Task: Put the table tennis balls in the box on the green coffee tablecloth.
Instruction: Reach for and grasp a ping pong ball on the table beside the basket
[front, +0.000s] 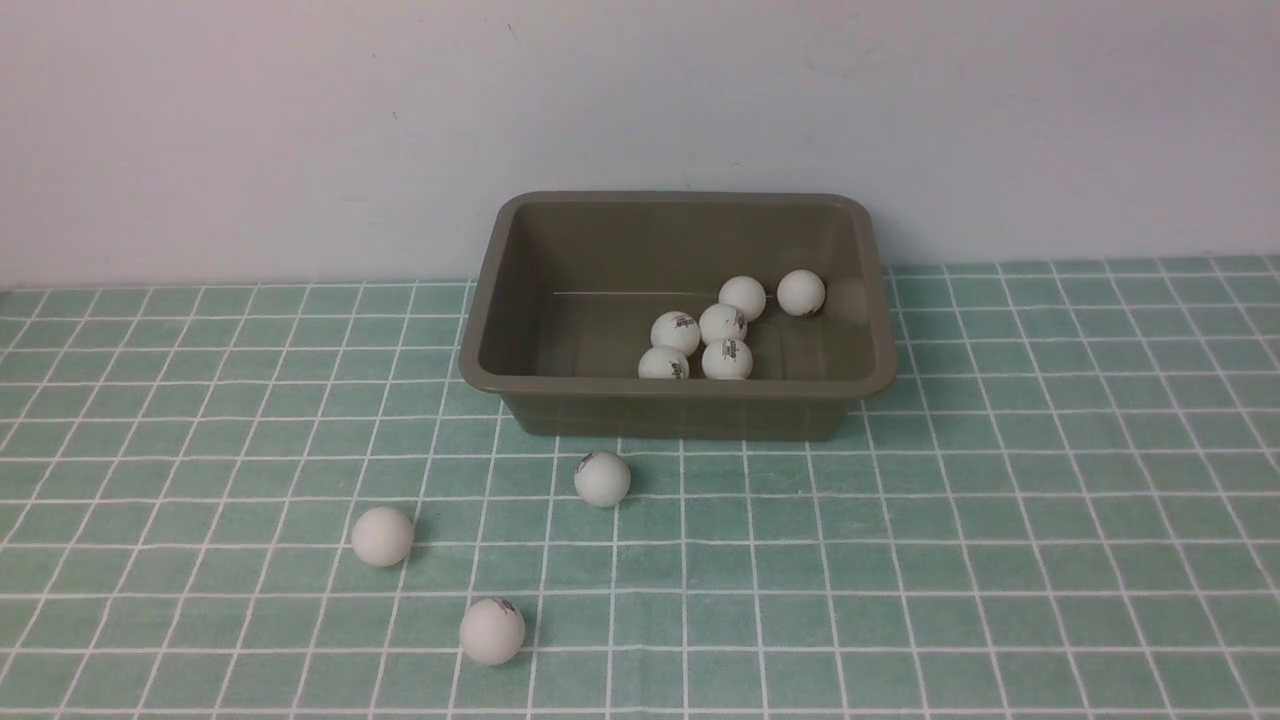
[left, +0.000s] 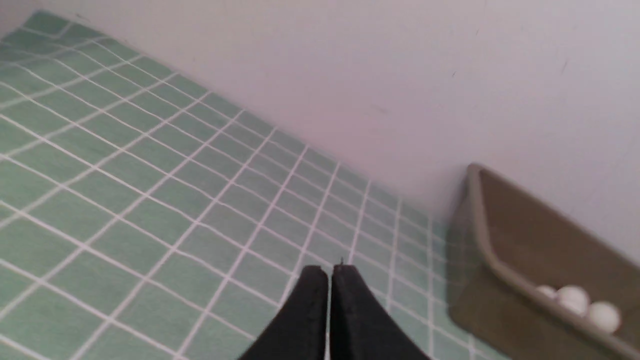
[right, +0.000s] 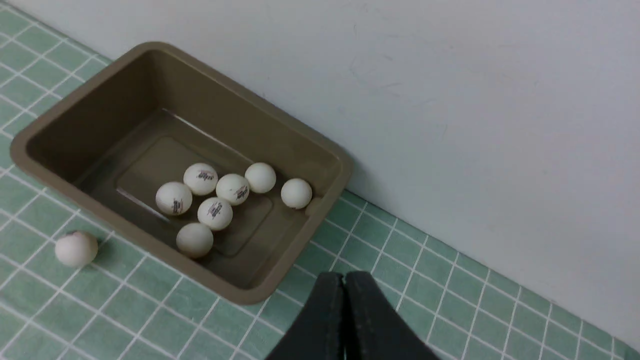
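The box (front: 680, 385) sits on the green coffee tablecloth (front: 1000, 520) near the wall (front: 300, 120); seven table tennis balls (right: 215, 213) lie bunched toward its right end, kept in by the sloping sides; three loose balls (front: 602, 479) wait on the cloth before its left half, so the left arm seems better placed for them; left claw (left: 329, 272) and right claw (right: 344, 280) are both pinched together, holding nothing, and must spread before any pickup.
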